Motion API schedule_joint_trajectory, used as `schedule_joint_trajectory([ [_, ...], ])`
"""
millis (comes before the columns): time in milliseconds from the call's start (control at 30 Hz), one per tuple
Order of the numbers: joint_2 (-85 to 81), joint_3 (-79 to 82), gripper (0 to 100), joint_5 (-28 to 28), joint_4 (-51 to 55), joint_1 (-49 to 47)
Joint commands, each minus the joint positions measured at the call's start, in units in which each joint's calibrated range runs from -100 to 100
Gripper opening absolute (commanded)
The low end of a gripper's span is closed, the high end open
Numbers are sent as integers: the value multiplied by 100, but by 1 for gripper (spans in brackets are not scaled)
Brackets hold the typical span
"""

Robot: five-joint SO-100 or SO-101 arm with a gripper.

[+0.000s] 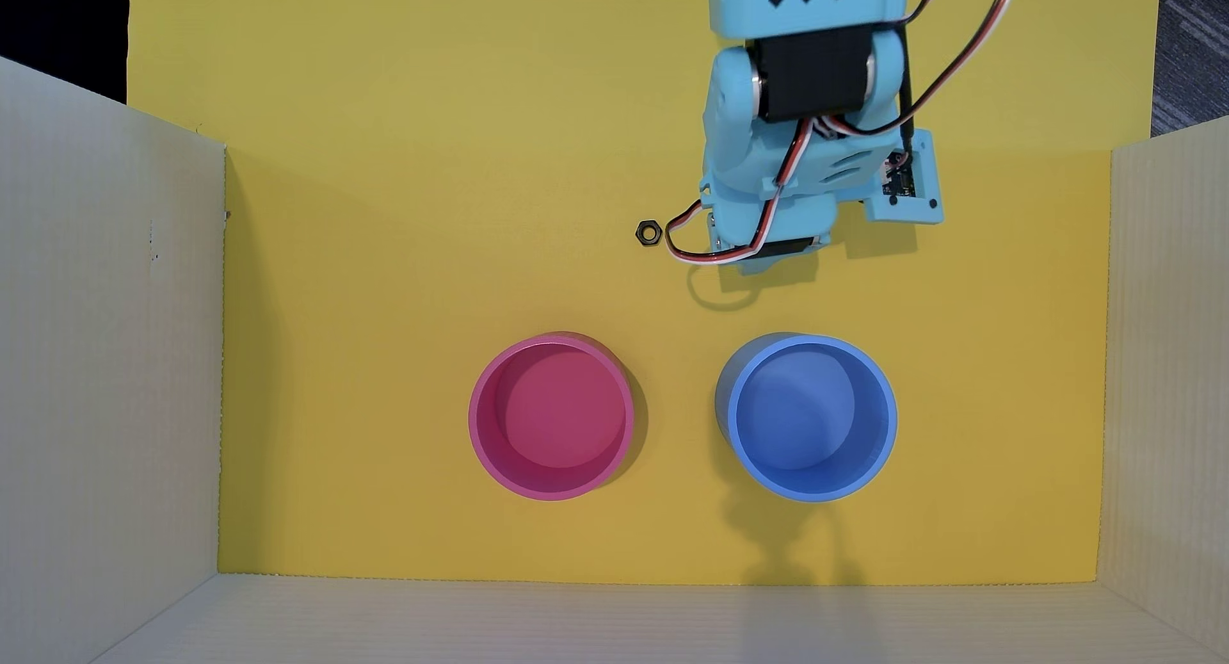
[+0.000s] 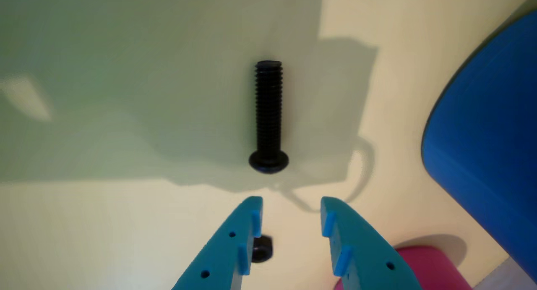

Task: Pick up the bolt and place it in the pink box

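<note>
In the wrist view the bolt (image 2: 268,118) is a black threaded screw lying flat on the yellow floor, its rounded head towards the camera. My gripper (image 2: 291,202) hovers just short of the head, open, with nothing held between its teal fingers (image 2: 226,248). A slice of the pink box (image 2: 432,267) shows at the bottom right. From overhead the pink box (image 1: 565,411) stands empty at lower centre. The blue arm (image 1: 771,192) covers the bolt and the fingers there.
A small dark hex nut (image 1: 648,232) lies just left of the arm; it also shows low in the wrist view (image 2: 263,248), partly behind the left finger. A round blue tub (image 1: 808,416) (image 2: 486,139) stands right of the pink one. Pale cardboard walls (image 1: 106,371) fence the floor.
</note>
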Motion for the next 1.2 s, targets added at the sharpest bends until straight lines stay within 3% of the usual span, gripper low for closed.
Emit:
schedule_joint_trajectory([
  [0,55,-224,11,24,-35,-87],
  [267,156,-233,11,3,-43,-572],
  [833,492,-215,11,-12,-138,-565],
  [933,501,-197,9,-28,-129,-557],
  [1000,501,-188,2,-7,-138,-557],
  [1167,501,-161,1,-33,-163,-557],
])
